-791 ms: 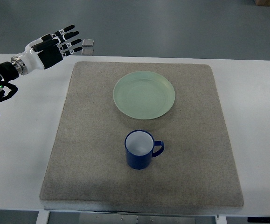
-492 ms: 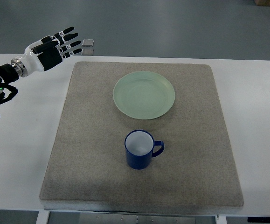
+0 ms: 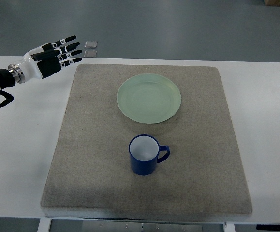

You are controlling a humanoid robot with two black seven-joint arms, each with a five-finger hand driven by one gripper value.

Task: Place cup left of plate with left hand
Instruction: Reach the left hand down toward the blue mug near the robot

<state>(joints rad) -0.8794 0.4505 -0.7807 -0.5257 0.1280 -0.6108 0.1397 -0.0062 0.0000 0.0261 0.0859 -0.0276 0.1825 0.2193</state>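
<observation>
Mug duty first: from the top view we see the blue cup (image 3: 144, 155) standing upright on the grey mat (image 3: 81, 145), lower centre, just below the pale green plate (image 3: 149, 98). Our left hand (image 3: 52, 54) hovers at upper left, well apart from it, fingers spread and empty. We find no legible writing.

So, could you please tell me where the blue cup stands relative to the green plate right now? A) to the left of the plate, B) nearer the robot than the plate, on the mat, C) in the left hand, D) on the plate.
B: the blue cup stands upright on the mat, apart from the green plate and nearer the robot, while the left hand hovers open over the table's far left corner.
</observation>
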